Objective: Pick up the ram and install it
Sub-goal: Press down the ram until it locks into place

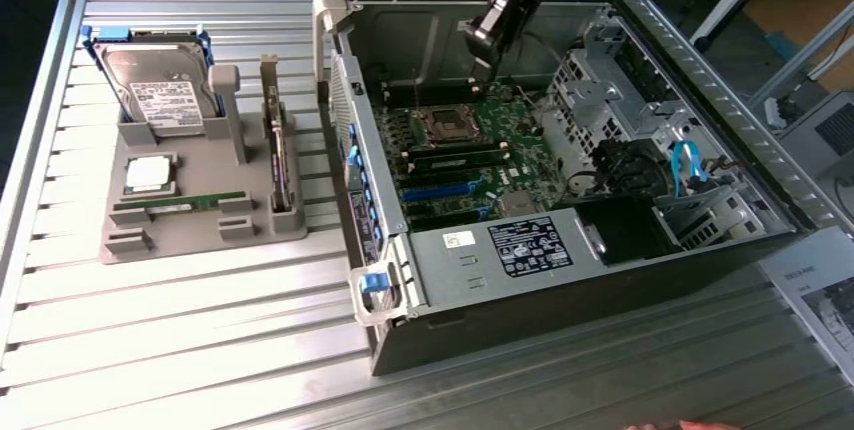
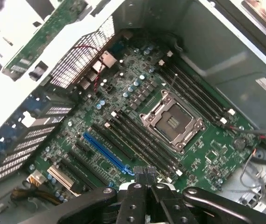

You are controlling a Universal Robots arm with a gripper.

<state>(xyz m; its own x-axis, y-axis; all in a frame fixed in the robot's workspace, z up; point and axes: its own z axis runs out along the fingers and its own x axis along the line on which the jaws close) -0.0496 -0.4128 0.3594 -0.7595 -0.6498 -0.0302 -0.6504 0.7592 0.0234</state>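
From the wrist cam I see my hand (image 2: 144, 186) high over the motherboard (image 2: 170, 154), fingers together w/ nothing between them, tips well above the DIMM slots (image 2: 137, 140) next to the empty CPU socket (image 2: 172, 122). In the exterior view the hand (image 1: 483, 45) hovers over the open PC case (image 1: 747, 165), above the board. One ram (image 1: 180, 203) lies flat in the grey holder (image 1: 200, 235) on the table (image 1: 174, 350), at the exterior view's left, well apart from the hand. I judge that stick not yet picked; whether another is already seated in a slot I can't tell. Around it: CPU chip (image 1: 147, 174), hard drive (image 1: 163, 95), expansion card (image 1: 279, 155) standing on edge. Case wall and drive cage (image 1: 594, 80) crowd the approach; blue cable (image 1: 686, 165) further off.
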